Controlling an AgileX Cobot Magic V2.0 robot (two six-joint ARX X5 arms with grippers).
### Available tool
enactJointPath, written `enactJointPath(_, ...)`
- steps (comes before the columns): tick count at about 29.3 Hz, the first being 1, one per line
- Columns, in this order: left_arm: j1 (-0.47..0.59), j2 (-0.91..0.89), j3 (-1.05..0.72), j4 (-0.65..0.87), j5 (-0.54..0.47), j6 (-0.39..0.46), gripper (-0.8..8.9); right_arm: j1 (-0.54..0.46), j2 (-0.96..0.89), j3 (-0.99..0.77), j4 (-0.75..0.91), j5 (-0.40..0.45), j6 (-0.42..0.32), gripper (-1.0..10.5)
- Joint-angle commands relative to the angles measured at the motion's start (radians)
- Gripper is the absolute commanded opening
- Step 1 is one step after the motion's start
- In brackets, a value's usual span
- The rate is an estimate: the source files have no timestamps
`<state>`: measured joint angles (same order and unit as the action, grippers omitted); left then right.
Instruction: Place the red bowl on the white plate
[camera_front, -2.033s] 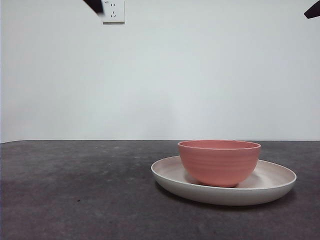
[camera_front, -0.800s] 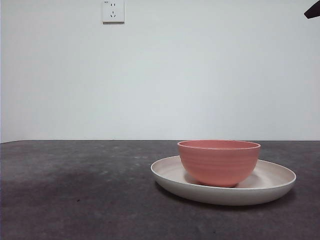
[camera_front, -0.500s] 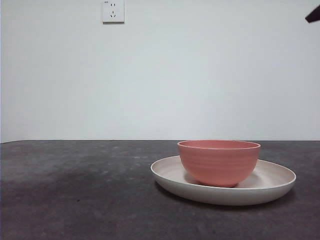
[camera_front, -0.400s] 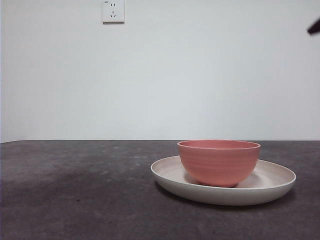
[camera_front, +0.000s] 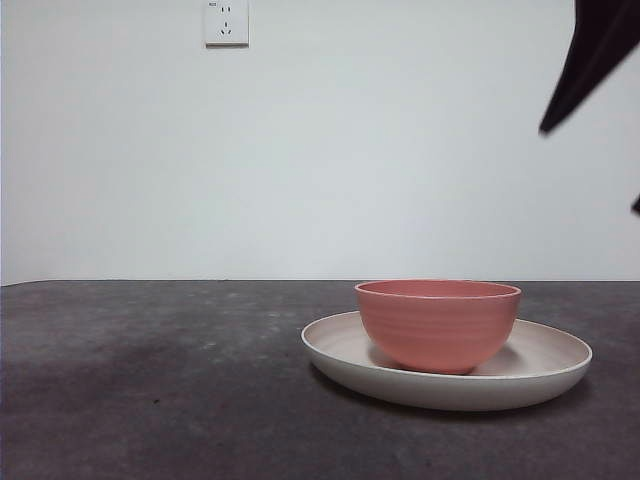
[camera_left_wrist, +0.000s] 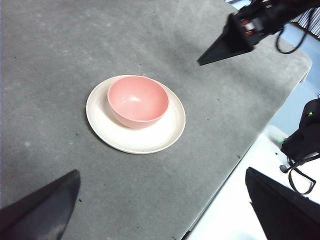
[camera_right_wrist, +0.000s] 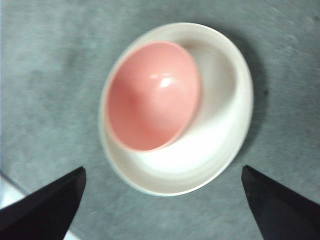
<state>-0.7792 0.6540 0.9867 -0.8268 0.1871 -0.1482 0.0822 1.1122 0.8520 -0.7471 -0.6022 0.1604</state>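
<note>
On the wall at upper left of the front view is a white socket (camera_front: 226, 22). Below it the dark grey tabletop (camera_front: 150, 380) runs across the whole width, bare on that side.

Right of centre sits the plate (camera_front: 545, 365), wide, shallow and cream, flat on the tabletop. The bowl (camera_front: 438, 322) stands upright inside it, resting on the plate's floor. It is not centred: in the front view it sits toward the plate's left half, with a broad strip of bare plate showing to its right. The right wrist view agrees, with the bowl (camera_right_wrist: 152, 95) close against one side of the plate (camera_right_wrist: 227, 115) and a wide white crescent open on the other. The bowl is empty, its inside smooth and pink.

At the far upper right of the front view a dark pointed shape of the right pincer (camera_front: 592, 60) comes in from the top corner, above and to the right of the plate, touching nothing. In the right wrist view its jaws stand wide apart, holding nothing, with bowl and plate between them well below.

The left pincer (camera_left_wrist: 165, 210) hangs high off to the side, jaws also wide and empty; its view shows the bowl (camera_left_wrist: 137, 100) on the plate (camera_left_wrist: 150, 142) and the right pincer (camera_left_wrist: 227, 45) beyond them.
</note>
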Motion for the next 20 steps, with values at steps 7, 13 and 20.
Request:
enactJointPath(7,-0.008,0.005,0.013,0.012,0.005,-0.003,5.31,-0.021,0.235,0.014,0.105,0.000,-0.060,4.1)
enactJointPath(13,-0.008,0.005,0.013,0.012,0.005,-0.003,5.31,-0.021,0.335,0.014,0.172,0.000,-0.059,3.2)
enactJointPath(20,-0.008,0.005,0.013,0.012,0.005,-0.003,5.31,-0.021,0.425,0.014,0.218,0.000,-0.051,3.0)
